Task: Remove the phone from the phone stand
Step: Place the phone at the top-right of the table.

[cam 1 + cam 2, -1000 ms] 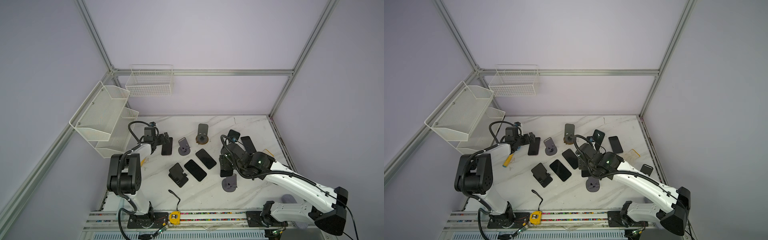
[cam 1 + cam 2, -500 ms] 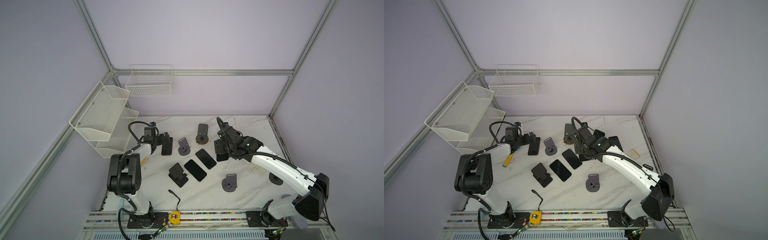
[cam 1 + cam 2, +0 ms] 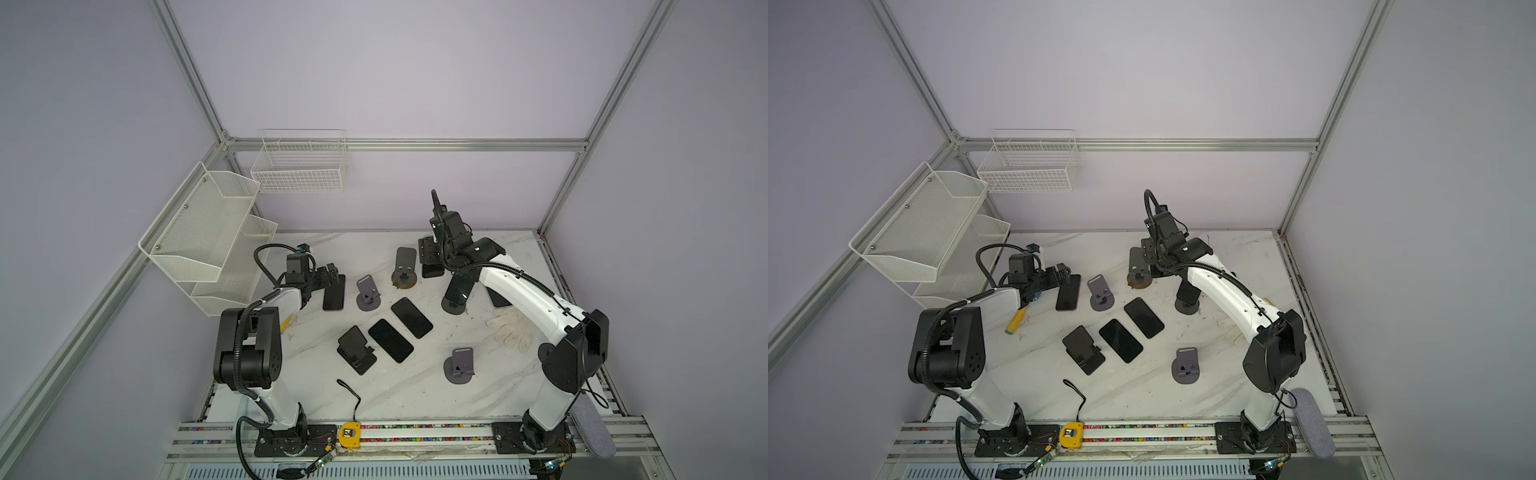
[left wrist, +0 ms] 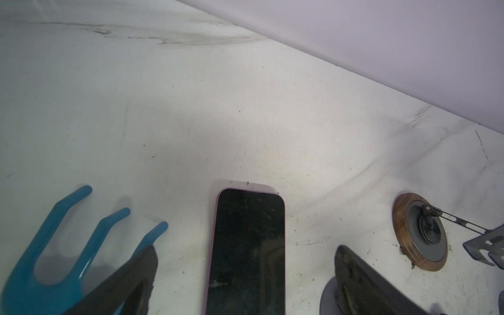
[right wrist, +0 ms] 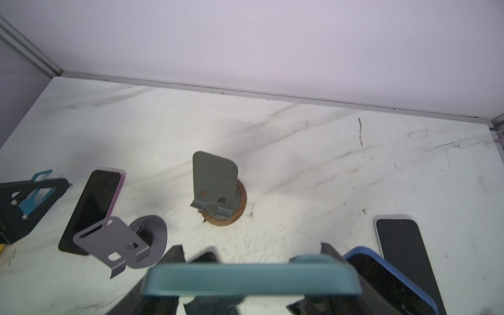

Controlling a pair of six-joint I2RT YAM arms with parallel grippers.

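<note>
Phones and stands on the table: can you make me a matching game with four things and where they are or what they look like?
Things:
1. teal phone
2. purple-edged phone
3. wooden-base stand
4. tape measure

Matches:
A. empty
B. gripped in the right hand
C. yellow
D. flat on the table, at the open left hand

Pairs: 1-B, 2-D, 3-A, 4-C

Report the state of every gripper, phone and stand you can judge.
right gripper, shut on teal phone, held clear of table.
left gripper, open above pink-cased phone.
pink-cased phone, flat on table.
wooden-base stand, upright, empty.
front grey stand, empty.
</note>
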